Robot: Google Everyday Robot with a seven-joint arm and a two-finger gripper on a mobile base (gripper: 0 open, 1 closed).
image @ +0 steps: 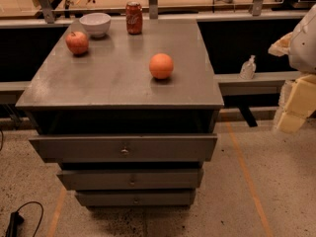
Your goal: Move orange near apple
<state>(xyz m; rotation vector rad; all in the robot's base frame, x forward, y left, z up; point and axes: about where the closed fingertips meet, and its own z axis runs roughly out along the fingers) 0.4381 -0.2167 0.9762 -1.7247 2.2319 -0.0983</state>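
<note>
Off at the far right edge of the view, the claw (pixel 295 108) is hanging well apart from the counter (pixel 113 85) and carrying nothing; it is spread fully open. The orange (pixel 161 65) is sitting loose on the counter, right of centre, while the apple (pixel 77 42) is waiting near the back left corner, just beside a white bowl (pixel 95 23), with a red can (pixel 134 17) standing behind. Being round, the orange is likely risking a roll: an off-centre approach could be nudging it toward the counter's front or right edge and onto the floor. A careless release by the apple could be sending either fruit rolling, bumping the bowl or tipping the can.
</note>
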